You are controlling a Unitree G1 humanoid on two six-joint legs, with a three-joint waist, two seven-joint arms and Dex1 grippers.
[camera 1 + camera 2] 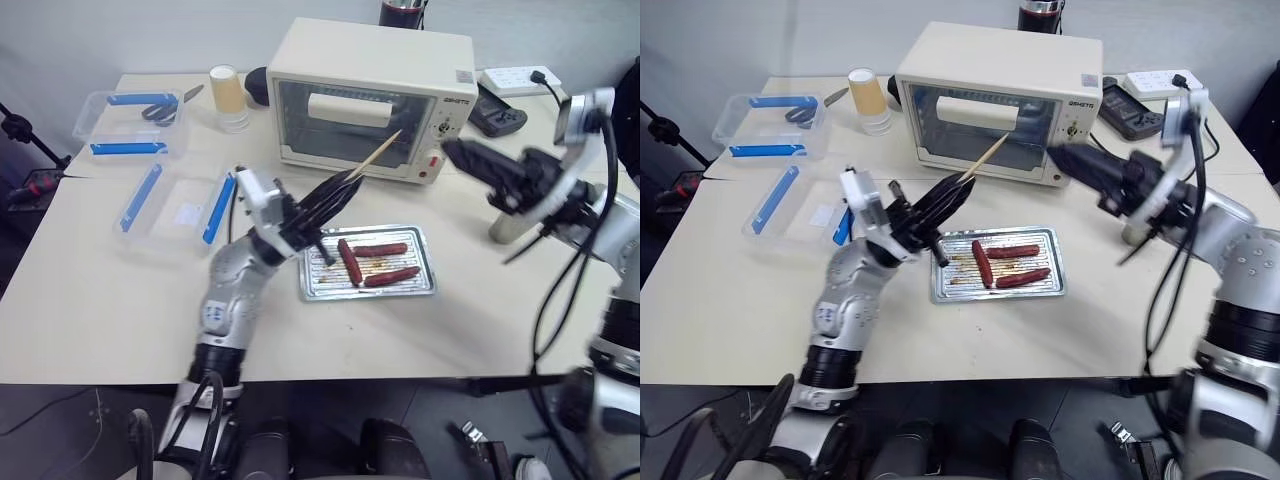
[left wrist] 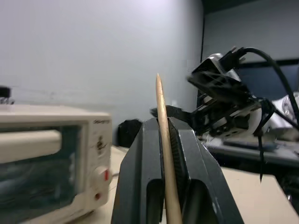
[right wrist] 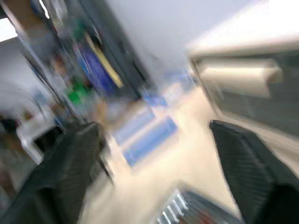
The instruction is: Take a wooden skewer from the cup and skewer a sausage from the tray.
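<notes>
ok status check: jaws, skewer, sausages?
Left gripper shut on wooden skewer, tip up toward the toaster oven. Right gripper open, empty. Three sausages in tray, unpierced. Nothing blocking.

Open tabletop (image 1: 90,310) before tray (image 1: 368,288); toaster oven (image 1: 370,95) close behind

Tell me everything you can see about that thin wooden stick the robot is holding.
The wooden skewer is a thin, pale tan stick with a pointed tip. The left gripper is shut on its lower part, the black fingers pressing it from both sides. Its free end slants up and away from the robot, toward the front of the toaster oven. It hangs above the table, just behind the metal tray, touching nothing else.
</notes>
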